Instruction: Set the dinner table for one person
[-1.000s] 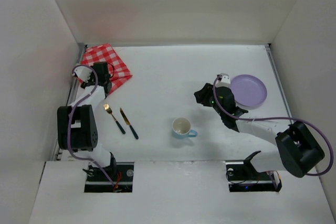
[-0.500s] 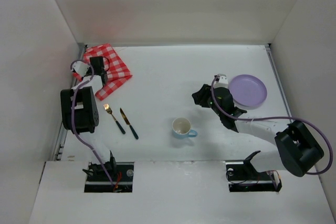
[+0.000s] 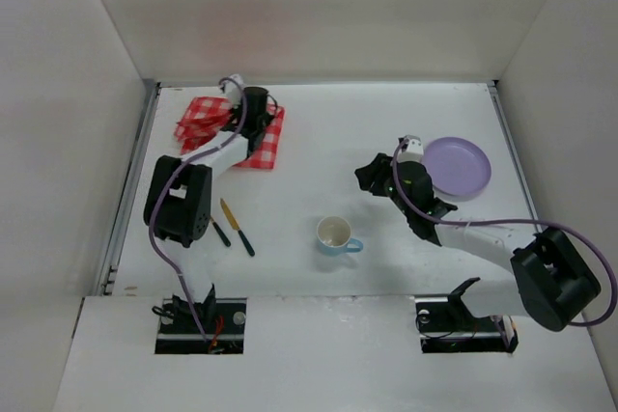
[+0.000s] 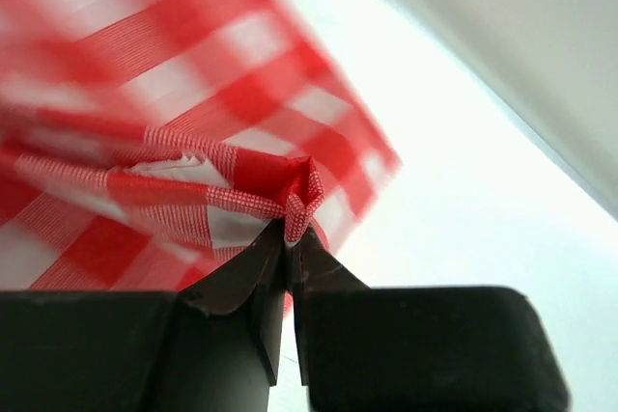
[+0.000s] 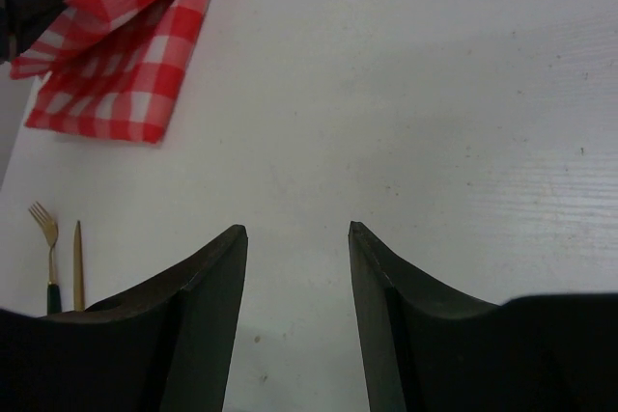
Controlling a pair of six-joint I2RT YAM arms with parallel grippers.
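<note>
The left gripper (image 4: 290,231) snaps shut on a fold of the cloth (image 4: 193,94) and swings it out of the upper-left corner toward upper centre of the table (image 3: 386,123), the white surface filling the middle of the top view. My read: the placemat is heading for its spot. The right gripper (image 5: 294,238) hovers open and empty, just left of the plate (image 3: 463,166), with the mug (image 3: 335,233) at lower centre. No brand or writing is readable anywhere.
</note>
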